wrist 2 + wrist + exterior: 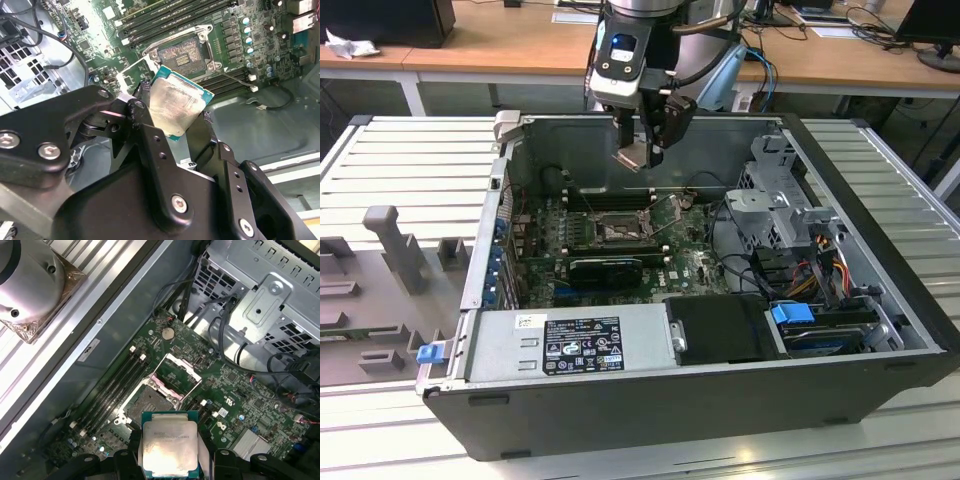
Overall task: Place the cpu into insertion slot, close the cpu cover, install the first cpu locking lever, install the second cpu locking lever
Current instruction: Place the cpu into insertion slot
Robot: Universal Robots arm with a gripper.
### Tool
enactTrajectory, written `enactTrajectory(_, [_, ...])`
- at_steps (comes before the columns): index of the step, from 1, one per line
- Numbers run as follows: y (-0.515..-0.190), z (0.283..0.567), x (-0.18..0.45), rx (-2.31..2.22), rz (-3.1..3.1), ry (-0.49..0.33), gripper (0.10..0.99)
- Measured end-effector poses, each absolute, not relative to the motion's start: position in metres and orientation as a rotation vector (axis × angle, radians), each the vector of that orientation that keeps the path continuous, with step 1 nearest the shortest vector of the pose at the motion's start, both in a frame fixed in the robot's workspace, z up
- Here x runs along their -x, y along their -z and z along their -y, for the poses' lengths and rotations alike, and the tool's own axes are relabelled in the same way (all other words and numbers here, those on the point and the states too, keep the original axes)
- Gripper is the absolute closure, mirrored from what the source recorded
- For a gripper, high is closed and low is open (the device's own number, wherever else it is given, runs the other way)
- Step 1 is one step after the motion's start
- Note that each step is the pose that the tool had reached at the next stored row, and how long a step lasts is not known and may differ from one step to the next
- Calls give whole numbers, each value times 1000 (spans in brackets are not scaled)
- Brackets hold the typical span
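Step one's in hand: the black two-finger gripper [638, 152] is clamped on the thin, silvery-beige square cpu [175, 107], held in the air over the dark open computer case [720, 405], well apart from the square, metal-rimmed insertion slot [150, 402]. The silvery cpu cover frame [179, 371] stands flipped open. Seating it, I'd say, calls for squaring the cpu to the insertion slot and going down flat.

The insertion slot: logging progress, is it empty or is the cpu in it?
Empty: the insertion slot shows a bare dark centre, and the cpu is clamped in the gripper above it.
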State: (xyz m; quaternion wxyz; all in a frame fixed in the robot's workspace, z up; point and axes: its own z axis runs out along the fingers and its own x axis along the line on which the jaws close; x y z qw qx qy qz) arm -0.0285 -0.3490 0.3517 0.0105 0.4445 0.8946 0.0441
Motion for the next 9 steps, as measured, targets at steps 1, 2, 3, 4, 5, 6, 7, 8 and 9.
enactTrajectory(1, [-352,349,28,-1392,-2789,-137,557])
enactTrajectory(2, [-352,349,28,-1395,-2788,-137,557])
enactTrajectory(3, [-352,349,28,-1402,-2784,-137,557])
enactTrajectory(4, [-352,349,28,-1409,-2780,-137,557])
enactTrajectory(5, [-352,349,28,-1415,-2777,-137,557])
enactTrajectory(6, [-352,349,28,-1421,-2774,-137,557])
enactTrajectory(7, [-352,349,28,-1425,-2771,-137,557])
enactTrajectory(8, [-352,349,28,-1432,-2768,-137,557])
enactTrajectory(9, [-352,349,28,-1437,-2765,-137,557])
